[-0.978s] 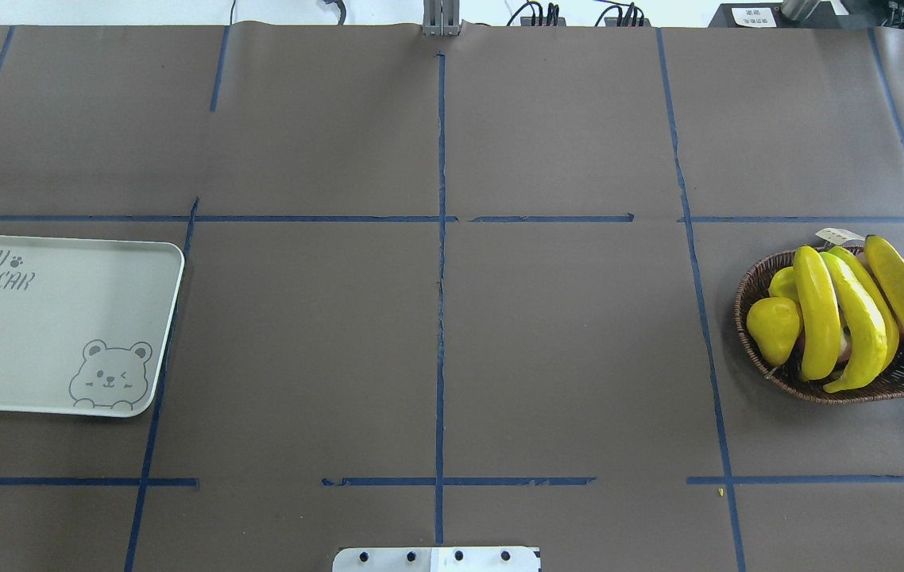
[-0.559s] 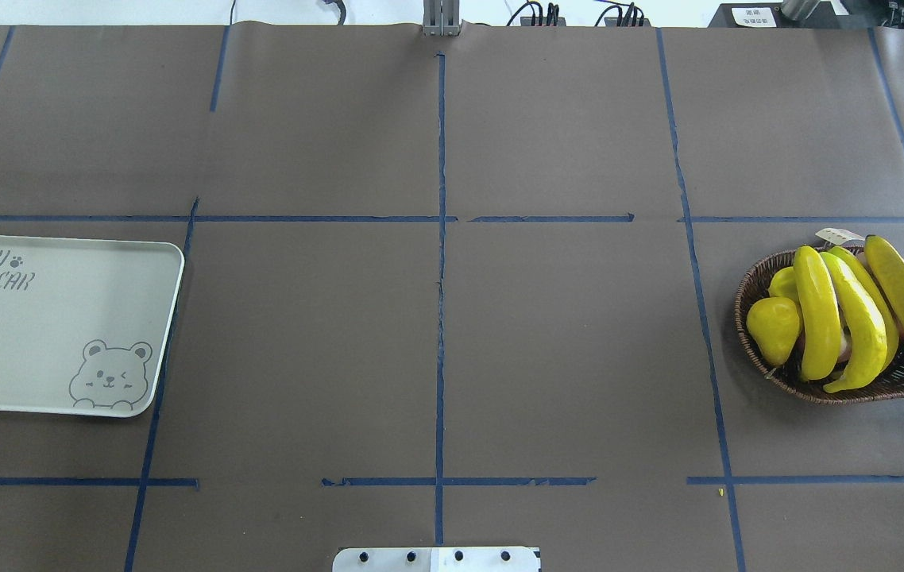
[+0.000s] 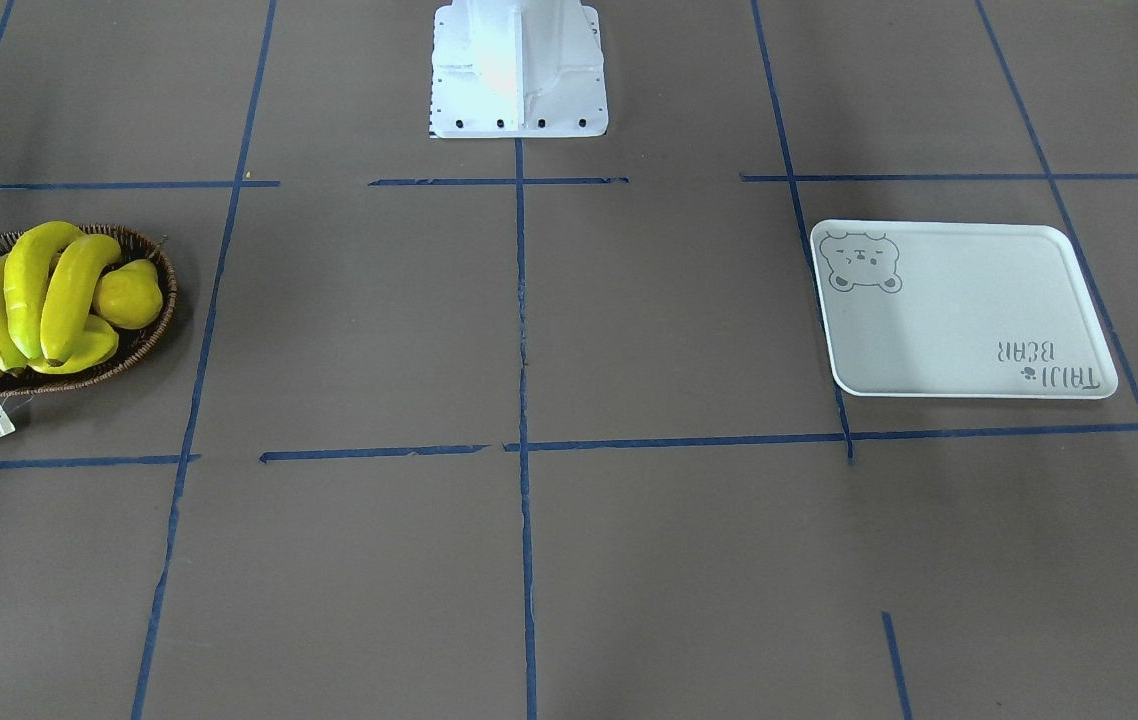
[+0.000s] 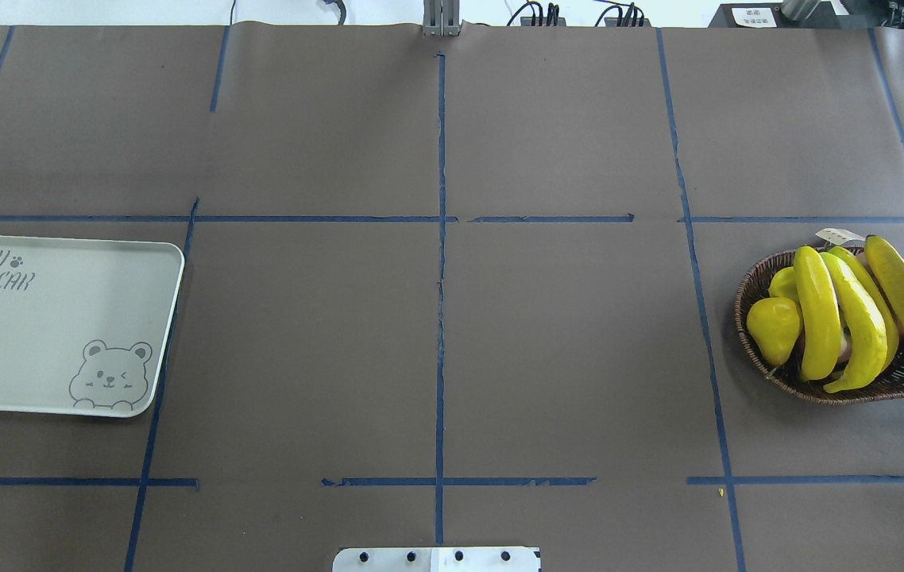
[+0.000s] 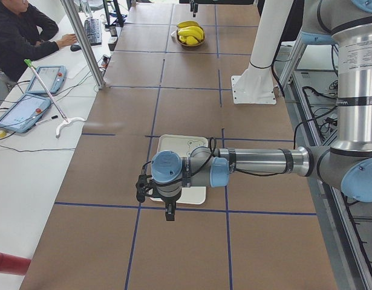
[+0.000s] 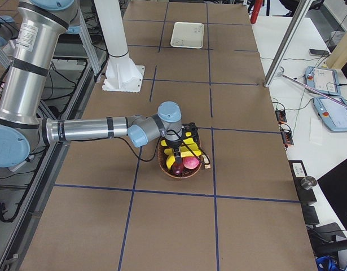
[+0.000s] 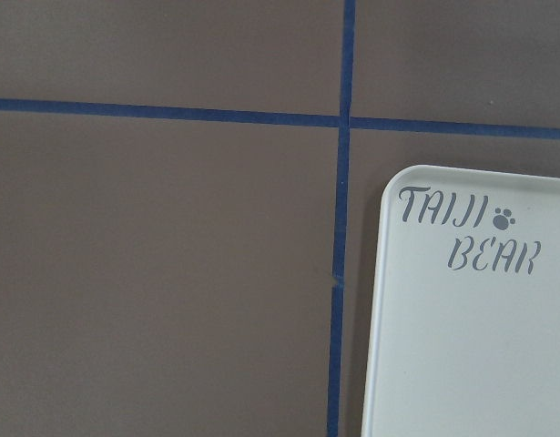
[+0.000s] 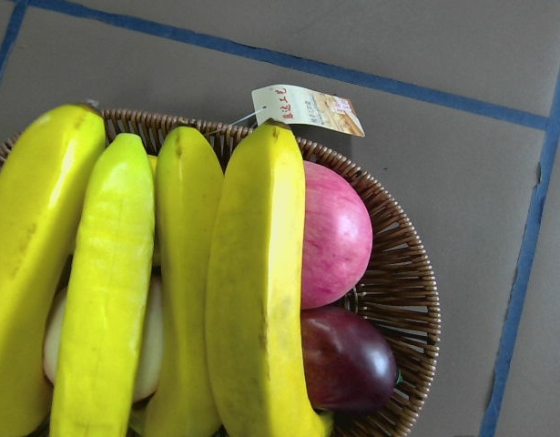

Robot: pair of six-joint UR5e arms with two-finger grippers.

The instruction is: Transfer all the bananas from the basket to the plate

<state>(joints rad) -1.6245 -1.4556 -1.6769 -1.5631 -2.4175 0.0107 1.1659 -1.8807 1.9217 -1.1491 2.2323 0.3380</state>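
Found right gripper (image 6: 176, 153) hanging over the basket (image 4: 873, 392); cannot tell whether clenched or released, fingers too small in the side view; nothing seen grasped.

Logged four bananas (image 4: 857, 318) directly beneath that gripper, all in the basket, packed side by side and touching; long axes roughly parallel, running top to bottom in the right wrist view, one set of ends up by the rim where the paper tag (image 8: 307, 109) lies just outside; from overhead, axes running far-to-near across the table, the outermost and more orange one slanted a little against the rest.

Noted a pink apple (image 8: 334, 232) and a dark purple fruit (image 8: 348, 360) tucked against the outer banana; a yellow pear-like fruit (image 4: 774, 327) on the opposite side of the row.

Found left gripper (image 5: 169, 212) pointing down at the other end of the table, well apart from the basket; grip state impossible to tell.

Placed the plate (image 4: 39, 334) flat under and just to one side of that gripper, only its lettered corner showing in the left wrist view; no fruit on it.
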